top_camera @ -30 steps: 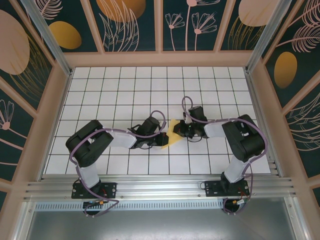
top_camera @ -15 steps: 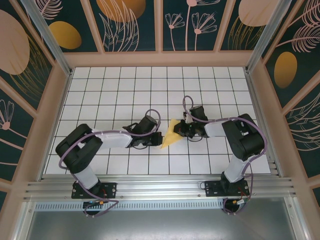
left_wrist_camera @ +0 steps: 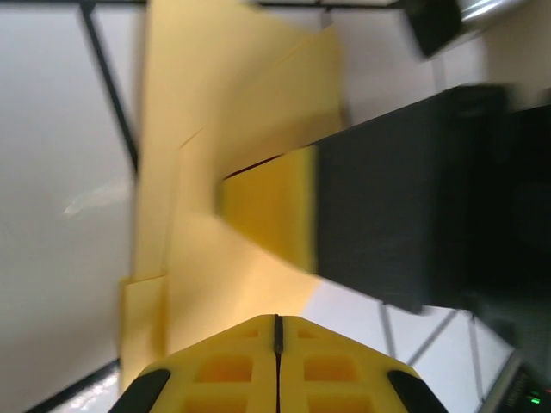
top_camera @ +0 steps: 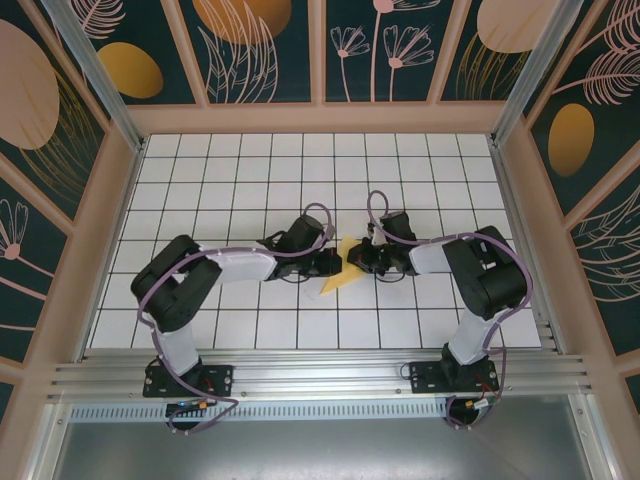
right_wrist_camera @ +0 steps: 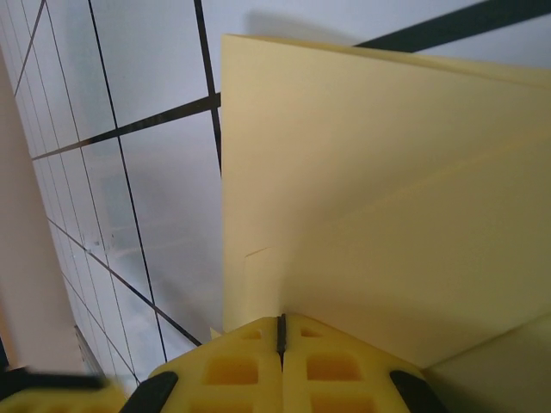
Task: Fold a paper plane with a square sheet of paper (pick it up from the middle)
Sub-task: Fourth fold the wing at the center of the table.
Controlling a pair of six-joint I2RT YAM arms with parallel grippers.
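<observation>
The pale yellow sheet of paper (top_camera: pixel 334 281), partly folded, sits mid-table between my two grippers, its pointed end toward the near edge. My right gripper (top_camera: pixel 357 258) is shut on its upper right part; in the right wrist view the paper (right_wrist_camera: pixel 370 172) runs straight into the closed tips of the right gripper (right_wrist_camera: pixel 281 317). My left gripper (top_camera: pixel 337 263) is shut and noses against the paper's left side. In the left wrist view its closed tips, the left gripper (left_wrist_camera: pixel 277 317), lie over the layered paper (left_wrist_camera: pixel 215 129), facing a finger of the right gripper (left_wrist_camera: pixel 269 208). No paper shows between the left jaws.
The white grid-tiled table (top_camera: pixel 240 180) is fenced by wooden rails (top_camera: pixel 320 118) on three sides, with a metal rail (top_camera: pixel 320 375) at the near edge. Both arms fold inward with elbows near the front corners.
My left gripper has moved up and right, closer to the right gripper, and its elbow has swung. The paper's shape barely changed, its point still aimed toward the near edge. The right arm barely moved.
</observation>
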